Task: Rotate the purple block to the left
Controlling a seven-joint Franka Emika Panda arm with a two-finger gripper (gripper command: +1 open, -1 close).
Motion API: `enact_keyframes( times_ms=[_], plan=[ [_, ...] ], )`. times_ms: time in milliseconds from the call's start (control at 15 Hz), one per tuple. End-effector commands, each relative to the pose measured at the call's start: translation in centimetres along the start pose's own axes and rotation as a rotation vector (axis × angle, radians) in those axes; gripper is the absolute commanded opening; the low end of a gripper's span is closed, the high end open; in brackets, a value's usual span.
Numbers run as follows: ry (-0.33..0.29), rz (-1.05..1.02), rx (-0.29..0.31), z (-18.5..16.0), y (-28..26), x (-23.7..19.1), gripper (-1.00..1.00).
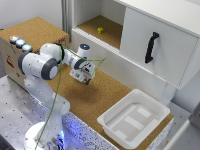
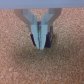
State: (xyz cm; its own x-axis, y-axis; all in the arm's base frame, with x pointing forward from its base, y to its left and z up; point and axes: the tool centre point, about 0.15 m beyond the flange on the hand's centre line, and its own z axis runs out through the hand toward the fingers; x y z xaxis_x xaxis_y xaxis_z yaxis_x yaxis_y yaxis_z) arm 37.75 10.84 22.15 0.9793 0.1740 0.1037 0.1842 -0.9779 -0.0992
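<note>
In the wrist view my gripper (image 2: pixel 42 44) points down at the cork tabletop (image 2: pixel 20 60). Its two pale fingers (image 2: pixel 38 35) stand close together, pinched on the small purple block (image 2: pixel 50 39). Dark edges of the block show on either side of the fingers, and it sits at or just above the cork. In the exterior view the gripper (image 1: pixel 87 80) hangs over the cork surface (image 1: pixel 100 95) in front of the cabinet. The block shows as a small dark shape at the fingertips in that view.
A white plastic bin (image 1: pixel 135 117) sits on the cork to the exterior view's right. A white cabinet with a black door handle (image 1: pixel 151 47) stands behind, with a small yellow object (image 1: pixel 100 30) on its open shelf. A box with three round buttons (image 1: pixel 20 42) is at the left. A green cable (image 1: pixel 60 85) hangs by the arm.
</note>
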Motion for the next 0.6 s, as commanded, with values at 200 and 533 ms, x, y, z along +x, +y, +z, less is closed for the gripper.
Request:
enact_keyframes(
  times_ms=[200, 533],
  plan=[
    [0.028, 0.104, -0.208, -4.3, -1.6, -1.0, 1.00],
    [0.008, 0.113, -0.226, -1.9, -1.1, 0.5, 1.00]
  ],
)
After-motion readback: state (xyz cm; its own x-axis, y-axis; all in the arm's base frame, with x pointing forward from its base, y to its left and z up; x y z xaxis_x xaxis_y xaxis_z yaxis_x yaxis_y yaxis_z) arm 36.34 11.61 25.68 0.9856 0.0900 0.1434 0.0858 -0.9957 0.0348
